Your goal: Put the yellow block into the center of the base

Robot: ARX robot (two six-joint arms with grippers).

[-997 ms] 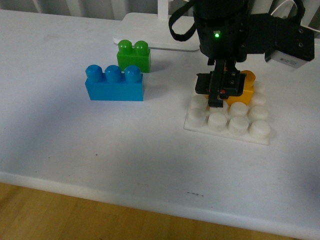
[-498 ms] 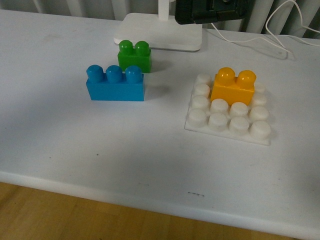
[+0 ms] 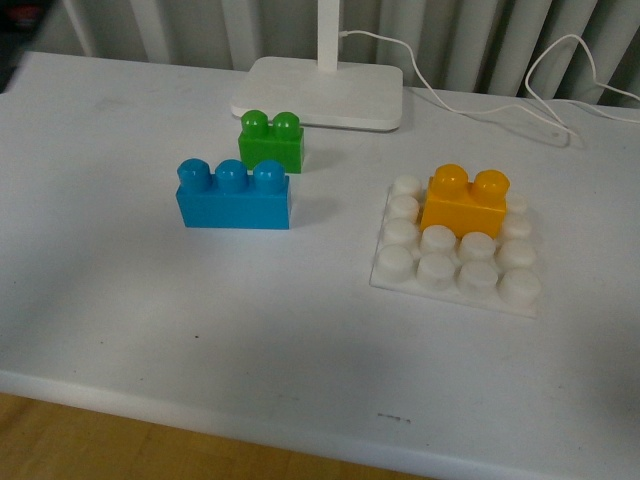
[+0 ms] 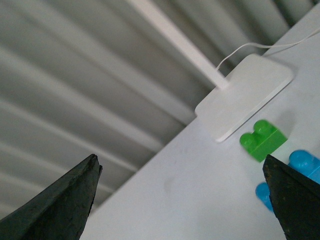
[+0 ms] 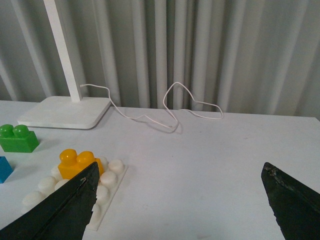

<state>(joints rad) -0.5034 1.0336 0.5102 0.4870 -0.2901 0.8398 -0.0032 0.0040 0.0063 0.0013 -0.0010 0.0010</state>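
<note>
The yellow block (image 3: 464,201) stands upright on the white studded base (image 3: 457,270), on its middle studs toward the far side; white studs show on every side of it. The right wrist view has the same yellow block (image 5: 76,163) on the base (image 5: 107,182) off to one side. My right gripper (image 5: 182,200) is open, raised well clear of the block, with nothing between its fingers. My left gripper (image 4: 182,200) is open too, high above the table's far left part. Only a bit of the left arm shows in the front view.
A blue three-stud brick (image 3: 233,195) and a green two-stud brick (image 3: 271,141) stand left of the base. A white lamp foot (image 3: 320,93) with a pole sits at the back, its cable (image 3: 520,85) trailing right. Grey curtains hang behind the table.
A second ago my left gripper stood over the yellow block on the base. It has since lifted off and almost left the front view, leaving the block on the studs.
</note>
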